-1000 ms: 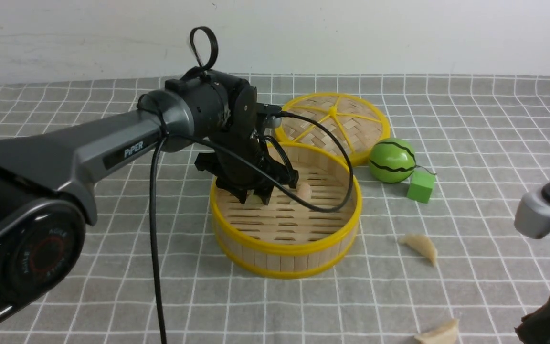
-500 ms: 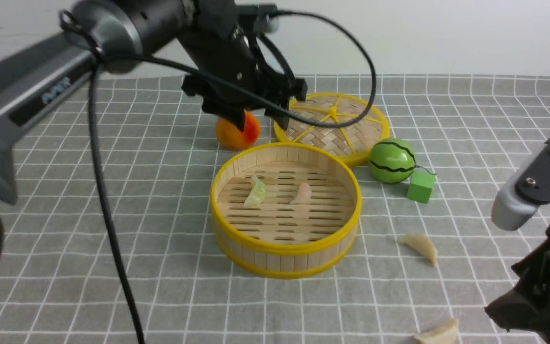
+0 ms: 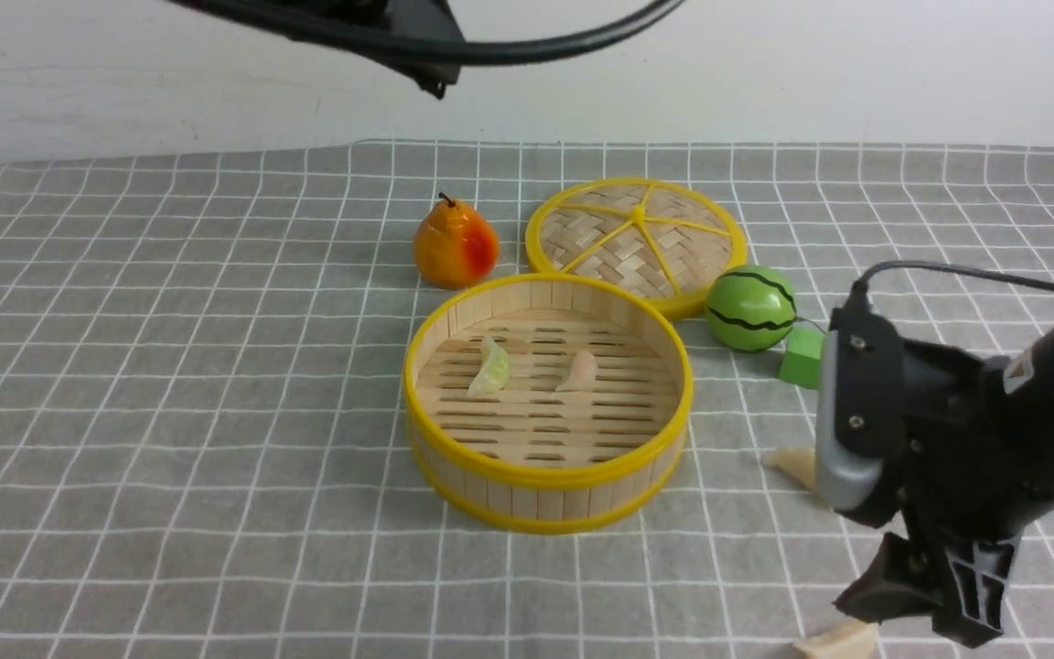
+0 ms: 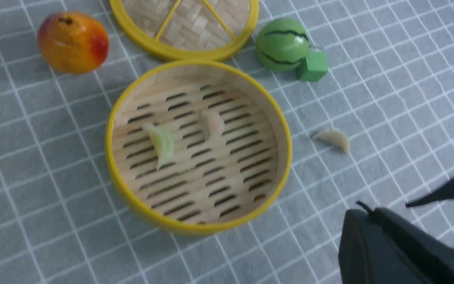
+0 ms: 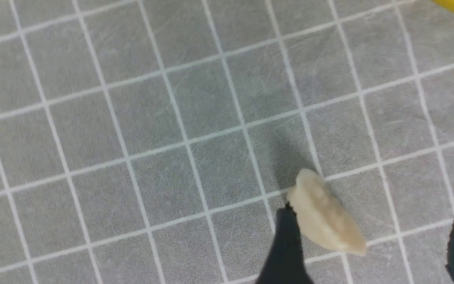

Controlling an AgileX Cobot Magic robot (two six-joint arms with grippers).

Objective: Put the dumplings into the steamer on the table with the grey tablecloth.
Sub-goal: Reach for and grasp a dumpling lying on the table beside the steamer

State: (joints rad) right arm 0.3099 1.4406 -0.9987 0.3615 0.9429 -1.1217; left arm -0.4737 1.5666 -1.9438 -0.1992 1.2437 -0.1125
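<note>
The steamer (image 3: 545, 476) stands mid-table on the grey tablecloth (image 3: 170, 412). A green dumpling (image 3: 490, 366) and a pink dumpling (image 3: 579, 369) lie on its floor; both also show in the left wrist view, green (image 4: 162, 144) and pink (image 4: 214, 123). One cream dumpling (image 3: 790, 462) lies right of the steamer, half hidden by my right arm. My right gripper (image 3: 920, 609) is open low over the other cream dumpling (image 5: 325, 215), which lies on the table below its fingers. Of my left gripper only a dark bit (image 3: 426, 55) shows at the top edge.
A pear (image 3: 456, 245) and the flat woven lid (image 3: 637, 240) lie behind the steamer. A toy watermelon (image 3: 751, 307) and a green cube (image 3: 801, 359) sit to its right, close to my right arm.
My left arm rose out of the steamer, leaving the green dumpling inside, and went up out of frame. My right arm swung in and down over the near cream dumpling.
</note>
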